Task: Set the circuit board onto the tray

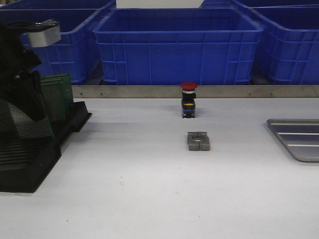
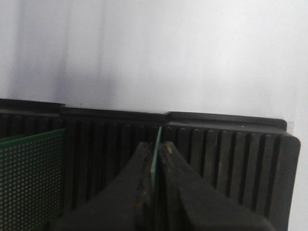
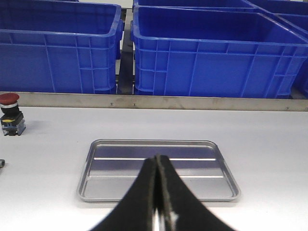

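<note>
My left gripper pinching a green circuit board by its edge over the black rack, my right gripper pressed together in front of the grey tray

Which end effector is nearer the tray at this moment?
Right. The right end effector is shut, hovering just in front of the tray. The left end effector is across the table at the black rack, clamping a circuit board.

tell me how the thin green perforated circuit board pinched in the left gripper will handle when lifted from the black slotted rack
The thin green perforated circuit board looks rigid and probably light. The left gripper clamps only its edge, so it may pivot or slip if swung quickly. Leaving the black slotted rack, it could catch on the slot walls unless drawn straight out.
</note>
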